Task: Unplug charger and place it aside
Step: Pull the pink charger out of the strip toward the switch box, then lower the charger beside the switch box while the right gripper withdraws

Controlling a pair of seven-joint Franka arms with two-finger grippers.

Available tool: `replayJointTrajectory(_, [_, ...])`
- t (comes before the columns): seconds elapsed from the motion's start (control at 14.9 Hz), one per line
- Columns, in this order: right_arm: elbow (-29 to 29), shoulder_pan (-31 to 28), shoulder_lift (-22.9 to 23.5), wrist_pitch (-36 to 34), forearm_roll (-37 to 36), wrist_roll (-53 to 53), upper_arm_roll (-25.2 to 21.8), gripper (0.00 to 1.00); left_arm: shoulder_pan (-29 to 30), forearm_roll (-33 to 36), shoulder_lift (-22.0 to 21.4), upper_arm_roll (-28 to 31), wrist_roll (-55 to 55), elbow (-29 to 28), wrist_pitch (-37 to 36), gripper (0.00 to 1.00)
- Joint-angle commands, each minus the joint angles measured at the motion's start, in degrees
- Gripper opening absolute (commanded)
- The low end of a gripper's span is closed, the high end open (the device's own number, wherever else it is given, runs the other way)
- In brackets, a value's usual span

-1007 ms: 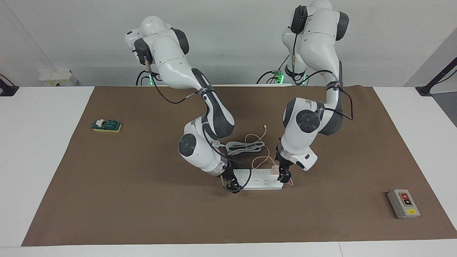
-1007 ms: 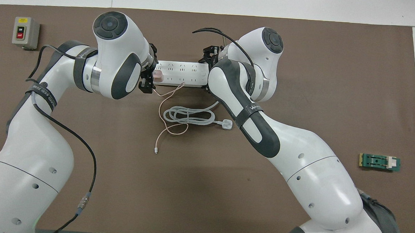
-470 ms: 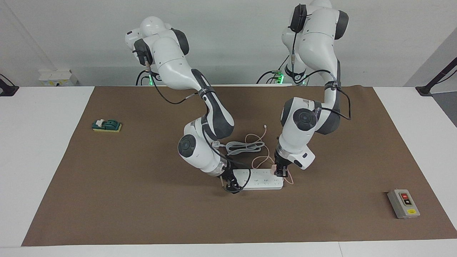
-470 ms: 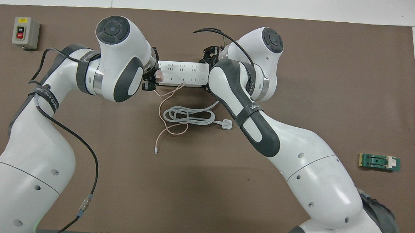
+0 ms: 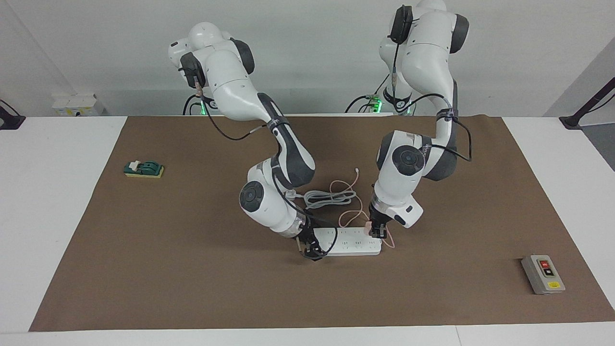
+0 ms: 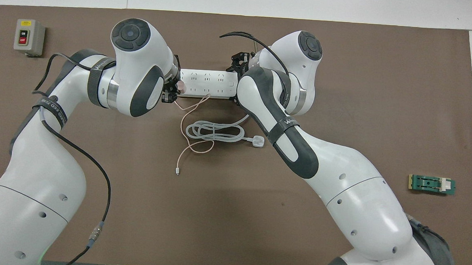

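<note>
Charger [image 5: 368,226] is seen plugged into power strip [image 5: 350,241] at its left-arm end, pinched by left gripper [image 5: 377,231], jaws pressed tight on it. Pink cable [image 6: 188,124] is looped on mat nearer robots. Right gripper [image 5: 312,251] is set at strip's other end; fingers are wide apart.

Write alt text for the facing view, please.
The left gripper is shut on the pink charger plugged into one end of a white power strip, while the right gripper is down at its other end, on a brown mat.
</note>
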Motion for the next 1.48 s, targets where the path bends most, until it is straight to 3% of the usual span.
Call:
replayJointTrajectory(0.0, [1.73,-0.16,2.36,0.35,0.24,-0.85,-0.12,0.57,1.79,3.06,-2.38,1.16,0.02,0.87,-4.45,0.0])
replayJointTrajectory(0.34, [1.73,-0.16,2.36,0.35,0.24,-0.85,-0.12,0.57,4.77,2.53,-6.77,1.16,3.97,0.87,-7.97,0.0])
replayJointTrajectory(0.54, [1.73,-0.16,2.27,0.18,-0.2,-0.76,-0.2,0.58,10.74,2.18,-11.95,0.9,14.58,0.61,-15.43,0.0])
replayJointTrajectory(0.6, [1.82,-0.16,2.27,-0.43,-0.64,-0.68,-0.21,0.67,13.02,1.57,-13.09,0.9,18.53,0.34,-16.93,0.0])
replayJointTrajectory(0.74, [1.82,-0.25,1.66,-0.88,-0.73,-0.59,-0.38,1.0,17.51,0.16,-14.68,1.07,27.14,0.17,-19.65,0.0])
replayJointTrajectory(1.07, [0.95,-1.04,-4.3,-3.6,-1.69,-0.68,-1.26,1.0,25.69,-0.37,-15.48,1.16,46.13,-0.09,-21.0,0.0])
replayJointTrajectory(1.28, [-0.2,-1.74,-8.53,-6.57,-5.12,-0.85,-1.35,1.0,29.04,-0.37,-17.4,1.16,59.13,-5.34,-17.23,0.0])
replayJointTrajectory(1.41, [-0.2,-2.88,-11.42,-10.87,-7.48,-2.68,-1.44,1.0,28.69,-0.37,-18.55,1.08,61.46,-8.62,-13.09,0.0])
